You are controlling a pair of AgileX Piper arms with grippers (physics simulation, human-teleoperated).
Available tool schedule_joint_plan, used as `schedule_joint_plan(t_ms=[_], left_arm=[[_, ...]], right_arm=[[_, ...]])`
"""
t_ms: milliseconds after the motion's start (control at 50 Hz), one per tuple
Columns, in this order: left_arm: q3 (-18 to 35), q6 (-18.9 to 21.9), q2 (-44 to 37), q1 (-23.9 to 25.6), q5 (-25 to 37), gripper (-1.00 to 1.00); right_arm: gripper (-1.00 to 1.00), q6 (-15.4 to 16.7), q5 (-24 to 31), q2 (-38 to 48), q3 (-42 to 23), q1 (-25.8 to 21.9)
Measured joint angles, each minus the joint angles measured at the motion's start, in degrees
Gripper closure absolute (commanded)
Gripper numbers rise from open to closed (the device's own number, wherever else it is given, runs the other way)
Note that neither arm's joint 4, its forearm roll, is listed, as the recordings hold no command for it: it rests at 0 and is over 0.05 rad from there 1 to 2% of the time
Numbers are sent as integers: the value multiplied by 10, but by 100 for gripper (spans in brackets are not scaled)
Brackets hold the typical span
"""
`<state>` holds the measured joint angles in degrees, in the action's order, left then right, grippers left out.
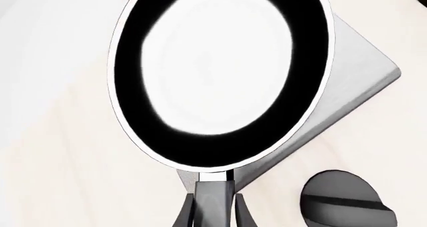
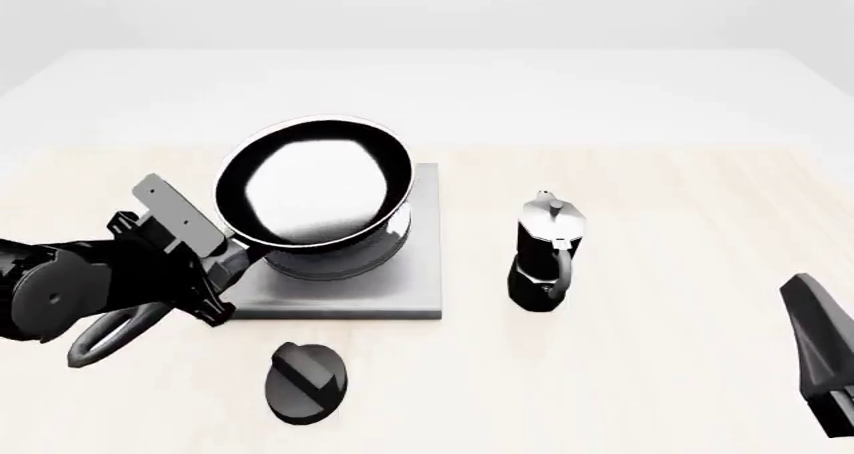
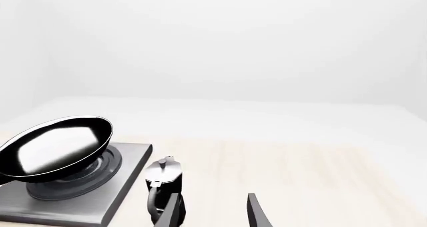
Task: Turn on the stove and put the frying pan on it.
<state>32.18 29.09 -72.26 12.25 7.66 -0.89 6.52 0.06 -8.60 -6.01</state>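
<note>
The frying pan (image 2: 314, 184), glossy black and round, hangs tilted just over the rings of the grey stove slab (image 2: 400, 296). I cannot tell if it touches them. My left gripper (image 2: 230, 261) is shut on the pan's handle near the bowl, and the handle's loop (image 2: 110, 336) sticks out behind it. In the left wrist view the pan (image 1: 220, 77) covers most of the slab (image 1: 363, 79), with the fingers (image 1: 183, 214) around the handle. The black ridged knob (image 2: 307, 380) lies on the table in front of the slab. My right gripper (image 3: 213, 216) is open and empty at the near right.
A black-and-silver moka pot (image 2: 546, 254) stands upright just right of the stove; it also shows in the right wrist view (image 3: 163, 184), ahead of the right gripper. The right arm (image 2: 817, 346) sits at the table's near right edge.
</note>
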Motion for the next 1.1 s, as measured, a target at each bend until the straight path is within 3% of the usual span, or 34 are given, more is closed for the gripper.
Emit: schedule_joint_plan(t_ms=[1100], left_arm=[[-38,-1,-70,10,-82,100]], right_arm=[[-100,-2,-2,0,6,8]])
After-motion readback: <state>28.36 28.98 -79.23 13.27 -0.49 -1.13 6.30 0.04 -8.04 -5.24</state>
